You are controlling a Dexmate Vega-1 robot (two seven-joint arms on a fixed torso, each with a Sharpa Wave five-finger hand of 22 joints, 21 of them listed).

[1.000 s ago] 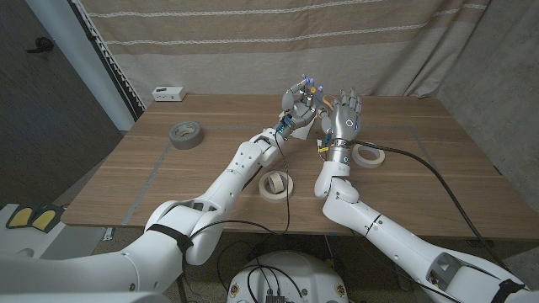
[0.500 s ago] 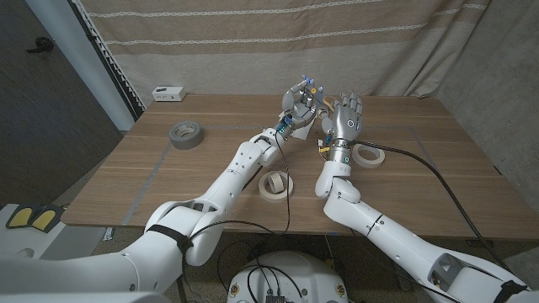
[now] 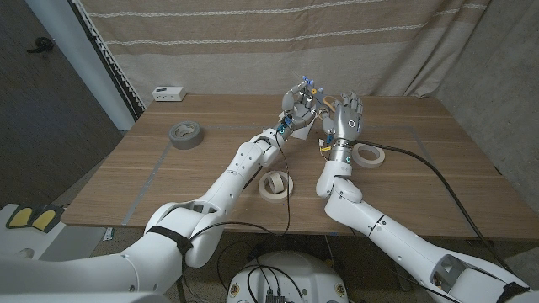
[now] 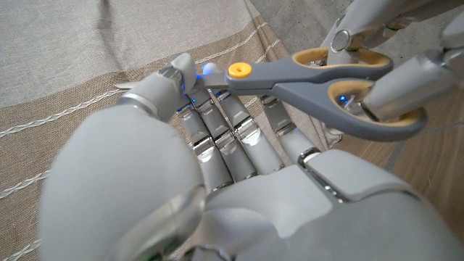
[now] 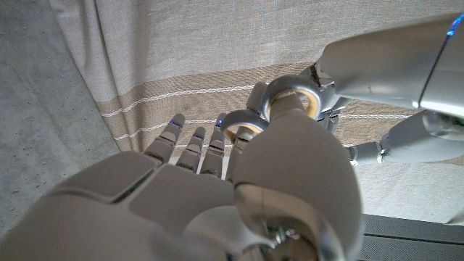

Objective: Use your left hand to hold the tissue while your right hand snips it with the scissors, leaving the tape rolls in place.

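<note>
Left hand (image 3: 299, 103): raised above the far middle of the table, fingers up; fingers (image 4: 217, 138) lie side by side behind the scissor blades in the left wrist view. Whether anything is pinched: cannot tell.
Right hand (image 3: 345, 118): raised just beside the left hand, back toward the head camera, fingers upright and slightly apart. Holds the scissors, digits passed through the handle loops.
Scissors (image 4: 319, 72): grey handles with tan inner rims, yellow pivot screw. Blades point toward the left hand's fingertips and reach in among them. Handle loops (image 5: 290, 101) also seen past the right hand's thumb in the right wrist view.
Tissue: white, visible between the hands, below the left hand's palm.
Grey tape roll (image 3: 185, 134): flat on the table, left side, well apart from both hands.
Beige tape roll (image 3: 274, 185): flat on the table near the front edge, beside the left forearm.
White tape roll (image 3: 367, 155): flat on the table, just beside the right wrist.
Table (image 3: 168, 181): wooden, faint taped lines on the surface.
White box (image 3: 168, 93): far left corner of the table.
Backdrop (image 3: 253, 42): striped beige curtain behind the table.
</note>
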